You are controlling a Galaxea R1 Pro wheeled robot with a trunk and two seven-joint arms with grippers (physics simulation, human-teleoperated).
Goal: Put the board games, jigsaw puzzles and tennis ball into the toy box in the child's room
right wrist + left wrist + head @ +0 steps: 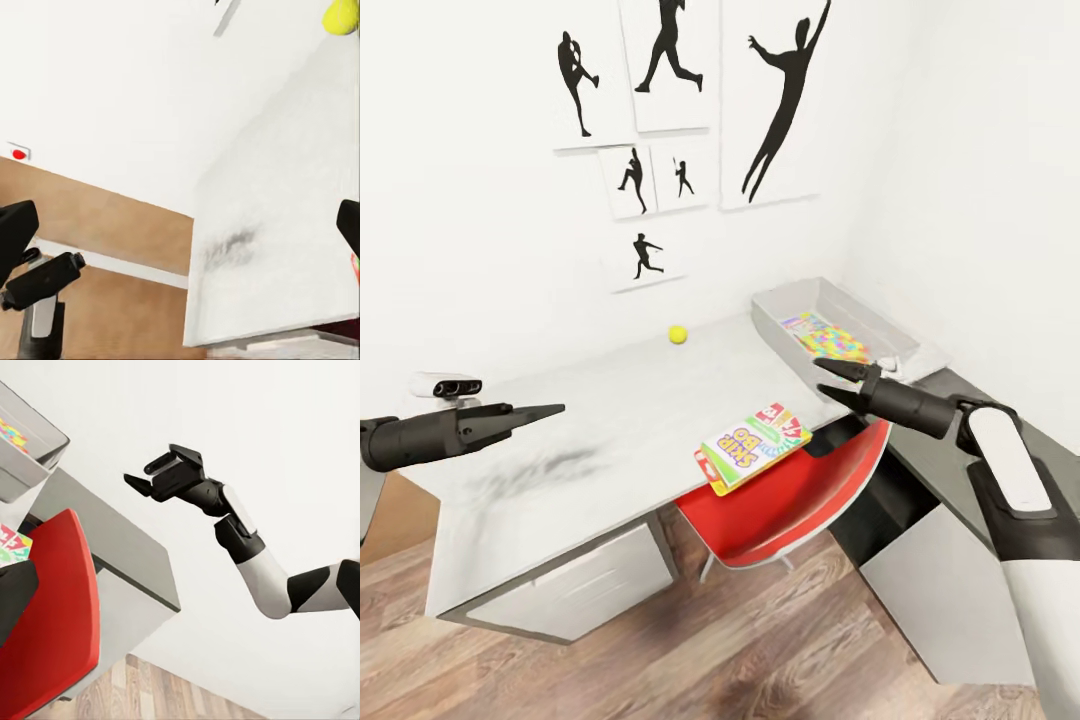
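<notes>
One Skip-Bo game box (pixel 752 447) hangs off the table (pixel 560 470) edge. It looks light and stiff. I'd grab its overhanging side. My right gripper (pixel 836 380) is apart; my left gripper (pixel 530 415) looks apart too.

Tennis ball (pixel 678 334) left of toy box (pixel 785 303)

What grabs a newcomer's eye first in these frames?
Probably the bright game box hanging over the table's front edge, above the red chair. Next, the tennis ball alone near the wall, and the toy box at the far right corner with colourful puzzle squares already inside.
</notes>
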